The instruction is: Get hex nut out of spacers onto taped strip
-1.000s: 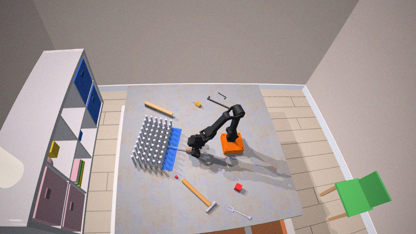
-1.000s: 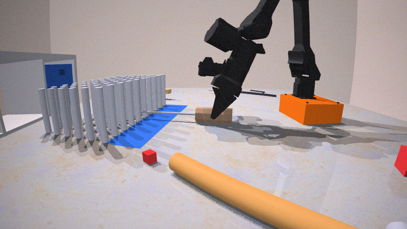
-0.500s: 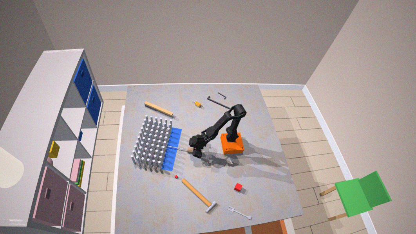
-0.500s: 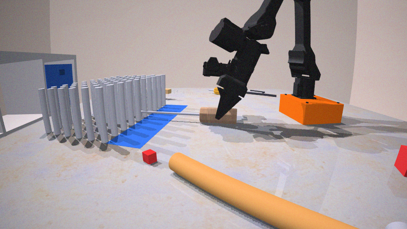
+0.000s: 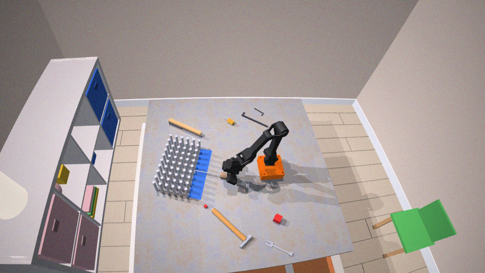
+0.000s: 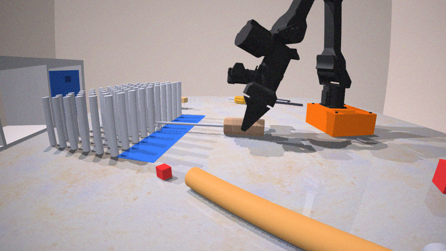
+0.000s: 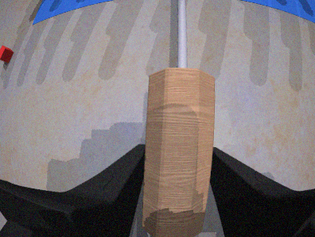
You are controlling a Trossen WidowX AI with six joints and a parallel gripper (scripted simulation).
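My gripper (image 6: pixel 245 128) (image 7: pixel 176 153) is shut on the wooden handle (image 5: pixel 223 175) (image 6: pixel 230 126) (image 7: pixel 179 119) of a thin metal rod tool. The rod (image 5: pixel 208 173) (image 6: pixel 199 124) (image 7: pixel 181 36) reaches left from the handle over the blue taped strip (image 5: pixel 205 159) (image 6: pixel 145 155) (image 7: pixel 83 5). Its tip, with a short downward bend in the exterior view, is at the front edge of the spacers (image 5: pixel 183 159) (image 6: pixel 109 124). The spacers stand upright in rows. I cannot make out the hex nut in any view.
A small red cube (image 5: pixel 205 206) (image 6: pixel 163 171) (image 7: pixel 5 54) and a hammer (image 5: pixel 229 224) (image 6: pixel 265 212) lie near the strip's near end. A larger red cube (image 5: pixel 277 218), a fork (image 5: pixel 280 248), a wooden bar (image 5: pixel 185 127), a yellow-handled tool (image 5: pixel 230 121) and black hooked rods (image 5: pixel 254 119) lie farther out.
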